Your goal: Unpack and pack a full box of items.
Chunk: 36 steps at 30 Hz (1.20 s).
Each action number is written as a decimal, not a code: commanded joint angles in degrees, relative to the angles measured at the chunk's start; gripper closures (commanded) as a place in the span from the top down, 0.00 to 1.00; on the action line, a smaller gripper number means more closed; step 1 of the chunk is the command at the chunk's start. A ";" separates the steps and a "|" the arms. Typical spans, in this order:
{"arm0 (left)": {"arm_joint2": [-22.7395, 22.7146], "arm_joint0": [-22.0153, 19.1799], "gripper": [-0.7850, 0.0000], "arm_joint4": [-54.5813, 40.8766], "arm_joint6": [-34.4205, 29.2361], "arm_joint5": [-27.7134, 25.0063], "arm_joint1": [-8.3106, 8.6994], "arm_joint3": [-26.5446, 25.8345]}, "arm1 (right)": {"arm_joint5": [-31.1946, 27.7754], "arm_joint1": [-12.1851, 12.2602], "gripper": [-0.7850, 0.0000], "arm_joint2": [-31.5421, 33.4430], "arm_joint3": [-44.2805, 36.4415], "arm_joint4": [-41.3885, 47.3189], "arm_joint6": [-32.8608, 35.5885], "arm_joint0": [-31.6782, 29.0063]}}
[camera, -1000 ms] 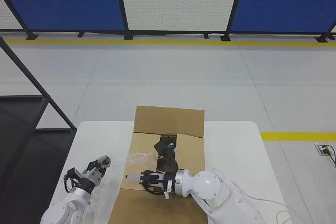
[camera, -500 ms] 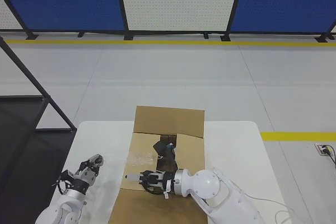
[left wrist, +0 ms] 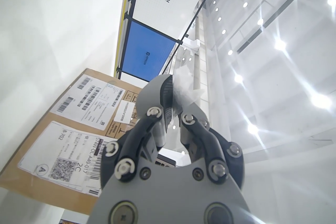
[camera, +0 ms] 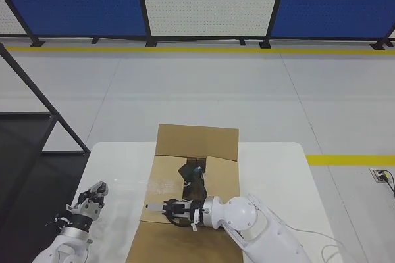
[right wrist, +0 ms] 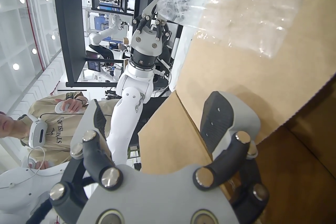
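One clear bag [right wrist: 236, 17] is the thing in hand. You have it pinched by one end in your left gripper [right wrist: 155, 8], whose fingers are closed tight on the plastic. The rest of the film spreads from there over the left flap [right wrist: 262, 72] of the box [camera: 197, 140]. From the left wrist you see crumpled plastic poking out past the closed fingers, with the box's labelled side wall beside the gripper. From above, that gripper sits over the left part of the table [camera: 276, 164], apart from the box's left edge. The bag is too faint there to trace.

Your right gripper [right wrist: 157, 117] is spread wide and has hold of nothing. It sits at the box's front left corner, pointing toward the left arm. The corner of a second flap [right wrist: 168, 135] rises between its two fingers, and you cannot tell whether either pad touches the cardboard.

The box stands in the middle of the white table with its flaps folded outward. Down inside it, near the middle, lie dark things [camera: 194, 179], one with a small blue spot. What they are cannot be made out.
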 commanded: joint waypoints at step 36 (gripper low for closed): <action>-3.51 3.03 0.00 -4.50 -0.16 -0.91 -0.51 -3.46 | 2.23 -1.83 1.00 -0.38 2.95 -1.31 -0.25 2.47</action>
